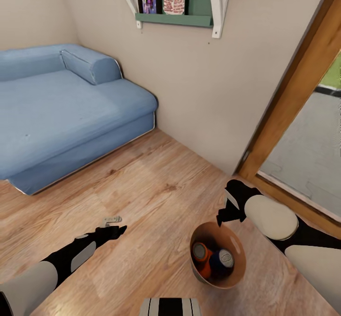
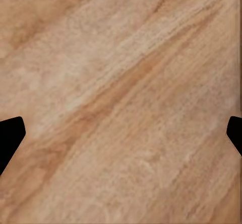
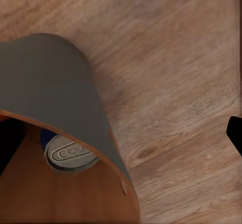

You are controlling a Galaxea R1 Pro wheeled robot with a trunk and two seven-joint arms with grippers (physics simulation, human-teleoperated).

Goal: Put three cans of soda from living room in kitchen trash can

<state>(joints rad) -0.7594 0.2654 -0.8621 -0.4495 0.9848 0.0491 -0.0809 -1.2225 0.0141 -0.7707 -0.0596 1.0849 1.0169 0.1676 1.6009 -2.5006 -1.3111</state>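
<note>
The trash can is on the wood floor in front of me, dark grey outside and orange-brown inside. An orange soda can and a dark blue soda can lie in it; a third can is hidden. My right gripper hangs at the bin's far rim. In the right wrist view this gripper is open and straddles the bin's wall, one finger inside, above a silvery can top. My left gripper is open and empty over bare floor, its fingertips wide apart.
A blue sofa fills the left half of the room against the beige wall. A shelf with books hangs high on the wall. The wood-framed glass door runs along the right. A small pale grey object lies just beyond my left fingertips.
</note>
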